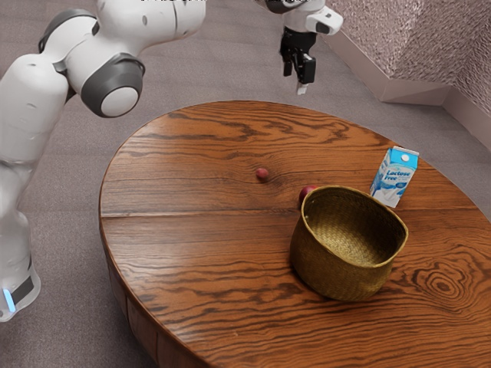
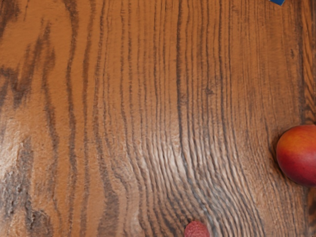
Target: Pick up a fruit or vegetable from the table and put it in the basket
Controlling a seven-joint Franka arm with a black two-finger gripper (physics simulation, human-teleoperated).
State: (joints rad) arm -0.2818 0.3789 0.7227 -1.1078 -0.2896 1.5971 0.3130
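On the surface (image 1: 184, 165), small red fruit (image 1: 262, 175): it lay in the open, apart from the basket (image 1: 337, 276), and I judged it the easier pick.
Larger red fruit (image 1: 306, 193): it sat just beside the basket, partly hidden by the wall in the exterior view; reaching for it, I could have knocked the rim and shoved the basket away.
Basket: it stood upright on the surface, mouth upward; a carry made too low would have caught the fruit on its rim, and an early release would have dropped it outside.
Carton (image 1: 394, 176): it stood on the basket's far side from the small red fruit; a wide swing past the basket might have toppled it.
End effector (image 1: 295, 83): I was high above the surface, my fingers apart, with nothing between them.
Descent: I had still to line up over a fruit; coming down off-centre, one finger could have struck the round skin and sent it rolling, while a shallow grip could have let it slip on the lift.
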